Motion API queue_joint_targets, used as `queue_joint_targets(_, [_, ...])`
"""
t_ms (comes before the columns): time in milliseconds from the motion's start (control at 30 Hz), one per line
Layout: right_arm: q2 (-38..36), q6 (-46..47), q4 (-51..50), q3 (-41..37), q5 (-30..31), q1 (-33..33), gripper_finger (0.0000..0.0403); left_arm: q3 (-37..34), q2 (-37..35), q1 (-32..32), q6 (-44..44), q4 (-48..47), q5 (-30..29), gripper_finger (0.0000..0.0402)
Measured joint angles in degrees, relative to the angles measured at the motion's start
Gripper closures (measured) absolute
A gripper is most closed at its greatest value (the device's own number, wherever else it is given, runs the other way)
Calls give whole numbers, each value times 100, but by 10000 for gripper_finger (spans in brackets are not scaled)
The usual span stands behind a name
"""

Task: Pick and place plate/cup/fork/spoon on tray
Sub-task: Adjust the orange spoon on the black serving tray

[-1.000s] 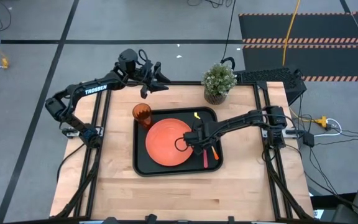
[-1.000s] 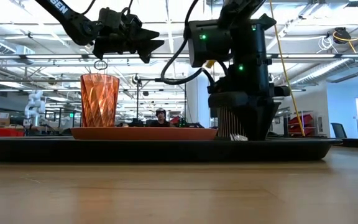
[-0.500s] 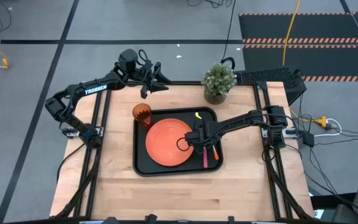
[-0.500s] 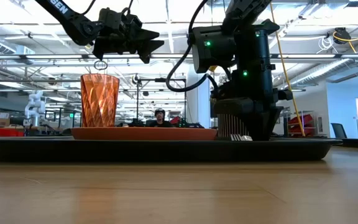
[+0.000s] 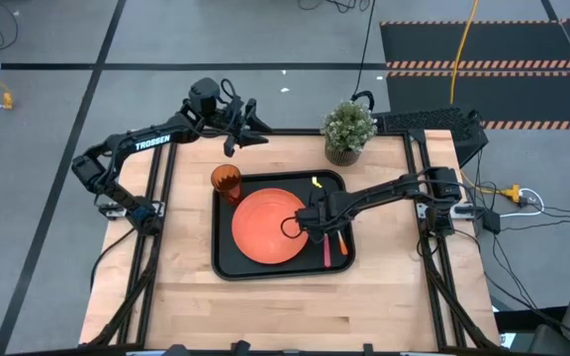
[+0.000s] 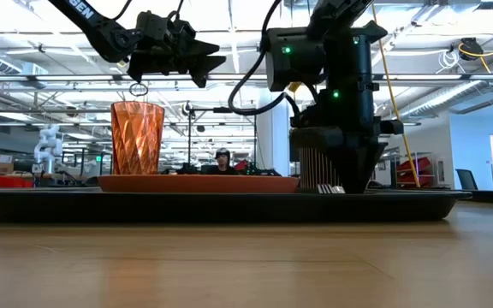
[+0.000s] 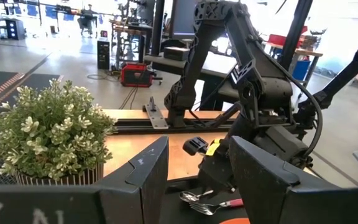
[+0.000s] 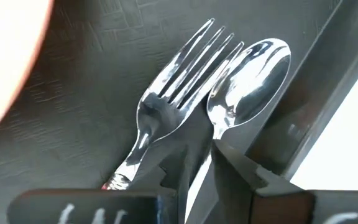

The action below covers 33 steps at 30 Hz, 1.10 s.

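Note:
The black tray [image 5: 221, 267] holds the orange plate [image 5: 263, 235], with the amber cup [image 5: 226, 181] upright at its far left corner. The fork [image 8: 179, 68] and the spoon [image 8: 248, 68] lie side by side on the tray's floor to the right of the plate. In the high view their handles show red [image 5: 327, 254] and orange [image 5: 343, 243]. My right gripper [image 8: 197, 171] points down over their metal ends and is still part open around the spoon. My left gripper [image 5: 255, 133] hangs open and empty above the table's far edge, beyond the cup. My right gripper comes from above, pointing down, with its two fingers on either side of the spoon's metal neck [image 8: 215, 135], just behind the bowl. One finger [image 8: 174, 177] stands between fork and spoon. The fingertips hide the contact itself. The spoon lies flat on the tray floor.
A potted green plant [image 5: 348, 129] stands at the table's far edge, to the right of the left gripper and beyond the tray. Bare wood lies in front of the tray and on both sides of it. The right arm reaches in over the tray's right rim.
My right gripper's fingers have drawn closer together over the spoon's neck while the hand stayed in place. Fork, spoon, plate and cup lie where they were.

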Motion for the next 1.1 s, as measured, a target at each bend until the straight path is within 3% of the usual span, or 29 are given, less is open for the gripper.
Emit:
queue_joint_targets(900, [-17,303,288,-380,-10,2,345,0,0,-2,96,-81,-2,229])
queue_joint_targets(1100, [-15,593,292,-380,-10,33,378,0,0,-2,103,-83,-2,229])
